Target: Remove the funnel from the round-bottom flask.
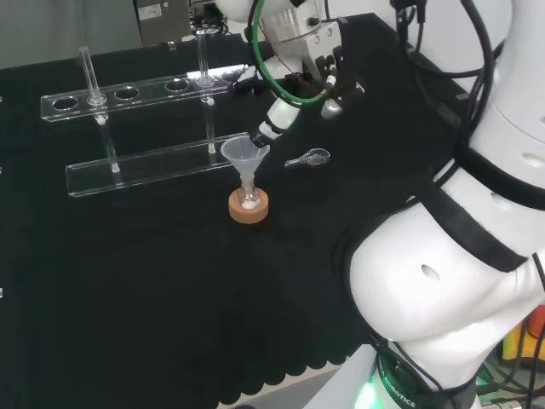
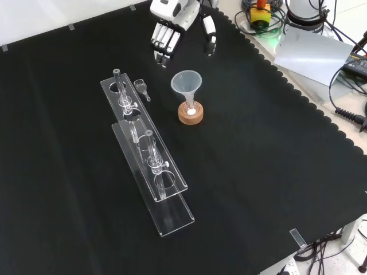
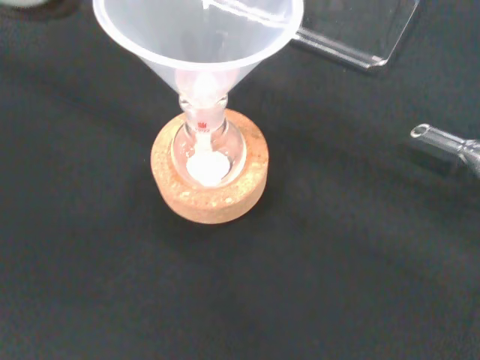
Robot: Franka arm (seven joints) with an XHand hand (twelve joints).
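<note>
While the funnel [image 2: 187,83] sits with its stem in the round-bottom flask [image 2: 191,108] on the cork ring [image 2: 191,114], the hand [image 2: 167,35] hangs apart from it at about eleven o'clock in the front view, fingers straight and a little spread, holding nothing. At nine o'clock of the funnel stands the clear tube rack [image 2: 150,159] (a small glass piece [image 2: 141,87] lies between them). From three to six o'clock the black cloth [image 2: 269,172] runs bare to its scalloped edge.
</note>
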